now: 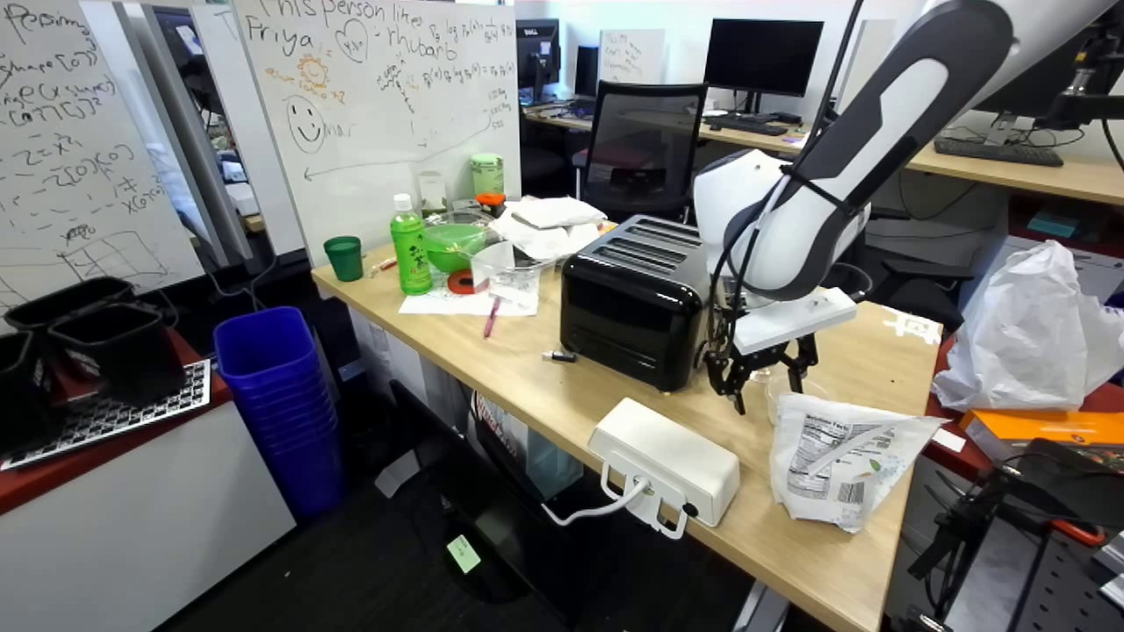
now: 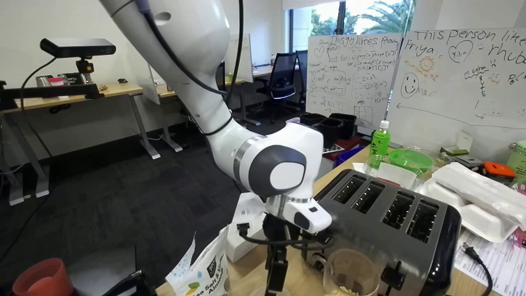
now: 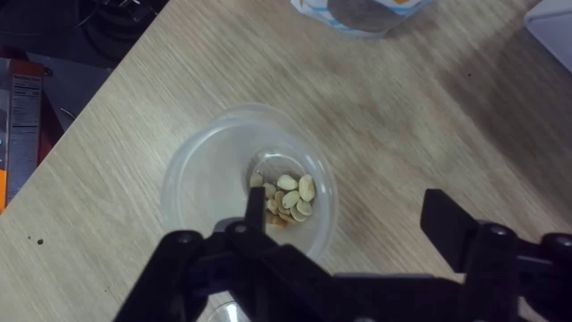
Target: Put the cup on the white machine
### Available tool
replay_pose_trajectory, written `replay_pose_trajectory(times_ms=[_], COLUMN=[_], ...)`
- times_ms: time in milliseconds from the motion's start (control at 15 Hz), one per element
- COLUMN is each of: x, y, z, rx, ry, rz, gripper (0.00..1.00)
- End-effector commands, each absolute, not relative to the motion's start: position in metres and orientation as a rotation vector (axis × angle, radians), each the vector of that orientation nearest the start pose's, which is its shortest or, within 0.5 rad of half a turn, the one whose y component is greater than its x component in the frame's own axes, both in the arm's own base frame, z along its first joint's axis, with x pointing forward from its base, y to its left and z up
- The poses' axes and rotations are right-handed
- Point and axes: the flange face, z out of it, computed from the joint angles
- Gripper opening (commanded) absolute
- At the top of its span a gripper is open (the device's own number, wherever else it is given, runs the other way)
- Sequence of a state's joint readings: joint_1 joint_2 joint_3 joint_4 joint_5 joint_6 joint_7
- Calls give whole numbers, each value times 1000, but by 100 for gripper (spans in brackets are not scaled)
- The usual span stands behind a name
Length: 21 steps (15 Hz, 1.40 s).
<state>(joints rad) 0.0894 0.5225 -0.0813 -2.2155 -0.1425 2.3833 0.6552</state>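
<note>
A clear see-through cup (image 3: 210, 179) with pale nuts in its bottom stands upright on the table in the wrist view. It shows faintly behind the snack bag in an exterior view (image 1: 776, 401). My gripper (image 3: 344, 197) is open, fingers wide apart, nothing between them. Its left finger overlaps the cup's mouth in the wrist view; whether it is inside or above, I cannot tell. The gripper also shows in both exterior views (image 1: 768, 398) (image 2: 277, 263). A second clear cup (image 2: 351, 267) stands by the toaster. The white machine (image 1: 667, 452) lies at the table's front edge, also visible here (image 2: 242, 242).
The black toaster (image 1: 628, 303) stands beside the gripper. A white snack bag (image 1: 839, 461) stands near the cup and the white machine. A green bottle (image 1: 409, 246), green cup (image 1: 344, 257), bowls and papers sit at the far end. Cables (image 1: 606, 505) hang from the machine.
</note>
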Motion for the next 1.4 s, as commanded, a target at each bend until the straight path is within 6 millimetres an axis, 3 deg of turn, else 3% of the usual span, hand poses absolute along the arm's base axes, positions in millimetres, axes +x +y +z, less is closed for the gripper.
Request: replay_pose_trajectory(times_ms=[0,533,667,1000,1333], x=[510,514,513,505,492], y=[-2,-4,-3,-2,4], z=[112,116,118,131,170], rx=[-3189,-3188,-3200,-3189,-3191], ry=[923,941,932,935,914], rz=[522,498,491,452,341], gripper=[59,4,0,2,2])
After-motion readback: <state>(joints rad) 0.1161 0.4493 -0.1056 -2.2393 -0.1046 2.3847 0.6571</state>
